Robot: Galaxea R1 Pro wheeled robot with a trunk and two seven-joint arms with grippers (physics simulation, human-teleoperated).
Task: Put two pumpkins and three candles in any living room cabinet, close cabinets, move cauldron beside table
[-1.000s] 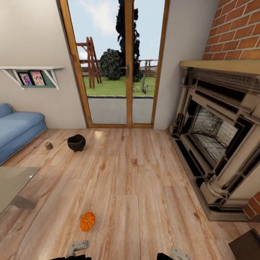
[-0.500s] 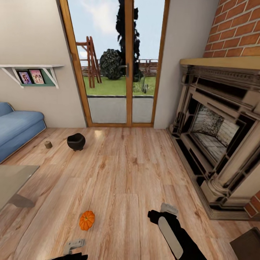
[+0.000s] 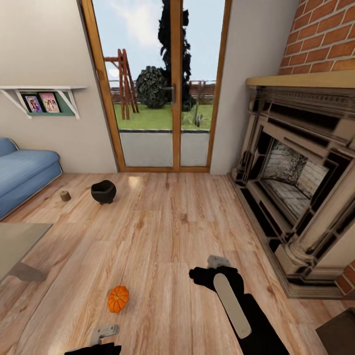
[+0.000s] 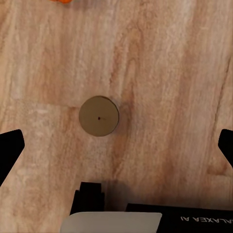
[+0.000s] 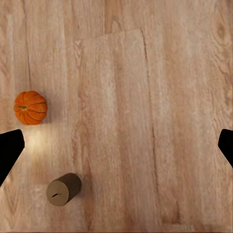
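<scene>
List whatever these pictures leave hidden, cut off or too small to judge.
- Cabinet corner: head view, cut by the frame's edge; fronts open or shut cannot be told.
- Left tool: head view, mostly cut off at the bottom edge.
- Pumpkin: left wrist view, a sliver at the frame edge.
- Far candle: head view, too small for detail.

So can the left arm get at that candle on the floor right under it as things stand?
Probably yes. In the left wrist view the candle stands upright on bare wood floor, between the left gripper's widely spread fingertips, with nothing around it. A straight descent looks open.
</scene>
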